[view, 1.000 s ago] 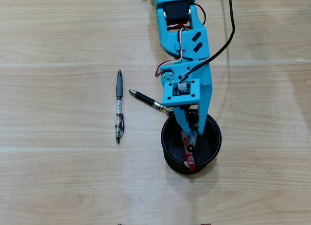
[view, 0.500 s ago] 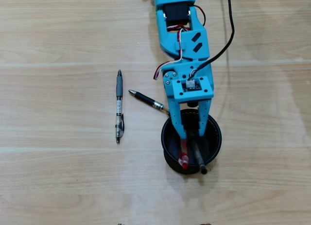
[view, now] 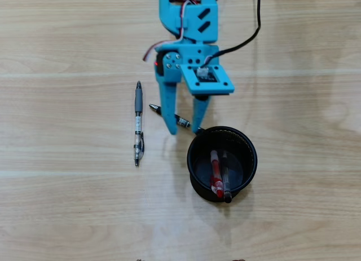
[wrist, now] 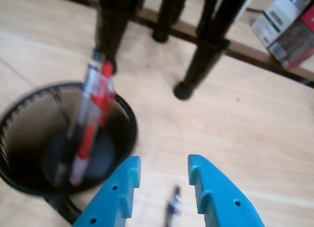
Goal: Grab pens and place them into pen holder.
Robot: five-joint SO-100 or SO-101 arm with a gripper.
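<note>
In the overhead view my blue gripper (view: pixel 185 129) is open and is high above a black pen (view: pixel 181 121) that lies slanted on the wooden table, its right end next to the holder. A grey pen (view: pixel 137 123) lies upright in the picture to the left. The black mesh pen holder (view: pixel 192 154) stands just below and right of the gripper, with a red pen (view: pixel 215 169) and a dark pen (view: pixel 225 179) inside. In the wrist view the gripper (wrist: pixel 164 163) is open, a pen tip (wrist: pixel 172 206) shows between the fingers, and the holder (wrist: pixel 128 114) is at the left with its red pen (wrist: pixel 93 124).
A black cable (view: pixel 252 34) runs from the arm toward the top right in the overhead view. In the wrist view black furniture legs (wrist: pixel 203 60) and a wooden rail stand beyond the holder, with cardboard boxes (wrist: pixel 289 31) at the far right.
</note>
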